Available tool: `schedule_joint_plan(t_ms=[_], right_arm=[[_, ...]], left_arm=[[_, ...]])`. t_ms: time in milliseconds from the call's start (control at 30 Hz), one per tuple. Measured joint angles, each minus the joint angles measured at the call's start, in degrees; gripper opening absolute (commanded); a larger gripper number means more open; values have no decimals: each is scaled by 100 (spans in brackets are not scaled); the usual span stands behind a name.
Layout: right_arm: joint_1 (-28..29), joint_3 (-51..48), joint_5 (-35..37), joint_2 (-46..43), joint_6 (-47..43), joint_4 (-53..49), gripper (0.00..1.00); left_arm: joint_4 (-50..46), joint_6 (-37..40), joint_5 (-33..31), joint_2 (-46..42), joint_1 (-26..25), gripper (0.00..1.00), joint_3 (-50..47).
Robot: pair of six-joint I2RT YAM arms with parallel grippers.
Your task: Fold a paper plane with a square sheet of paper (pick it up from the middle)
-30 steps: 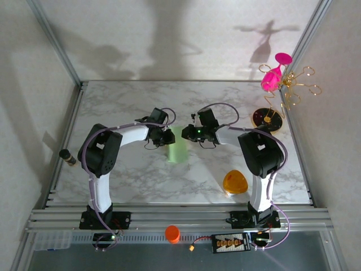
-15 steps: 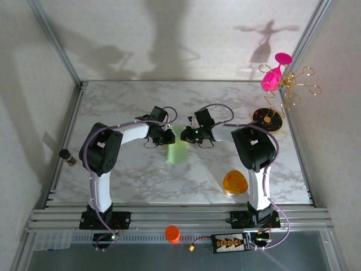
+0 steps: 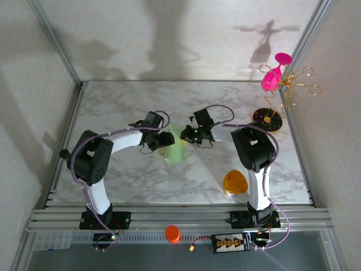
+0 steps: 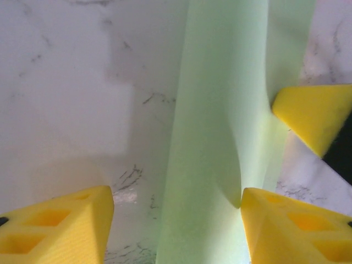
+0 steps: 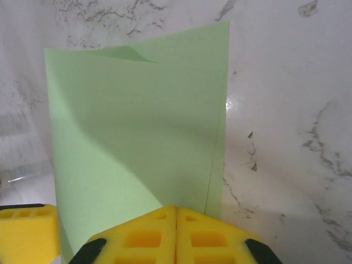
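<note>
Well, the square sheet of paper (image 3: pixel 175 149) sits about mid-counter (image 3: pixel 124 101), between the two arms. It looks folded over lengthwise into a narrow strip, with two layers showing along one long edge. It is no dart yet, by my reckoning, only an early fold.

The right hand (image 5: pixel 176 220) is clenched, its yellow fingers pressed together on the near edge of the sheet. The paper lies smooth up to their tips, so I take it to be pressing on the sheet. My guess is that it holds the layers together so the fold cannot spring open or slide on the smooth marble.

The left hand (image 4: pixel 176 192) is released, with its fingers spread wide to either side of the strip and nothing gripped. One finger (image 4: pixel 291 225) touches the paper where it buckles into a soft ridge. That straddling pose would suit pressing the crease down or taking a fresh hold.

By count, there are two arms, two hands and one green sheet. Off to the right lies one orange rounded-triangle object (image 3: pixel 235 182), well apart from the work. One orange cap (image 3: pixel 172 233) rests on the front rail.
</note>
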Motion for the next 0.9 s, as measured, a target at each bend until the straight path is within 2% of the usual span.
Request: schedule_joint_plan(t_ms=[200,400,700,900], right_arm=[[0,-55,-2,-13,107,96,12],[4,-70,-33,-50,179,179,22],[-76,-343,-9,-472,398,531,40],[-293,-798,177,-1106,490,927,44]], left_arm=[[52,0,2,50,31,53,-28],[31,-83,39,94,87,45,-28],[-179,-393,-157,192,35,48,133],[-348,-555,-444,280,-101,52,295]])
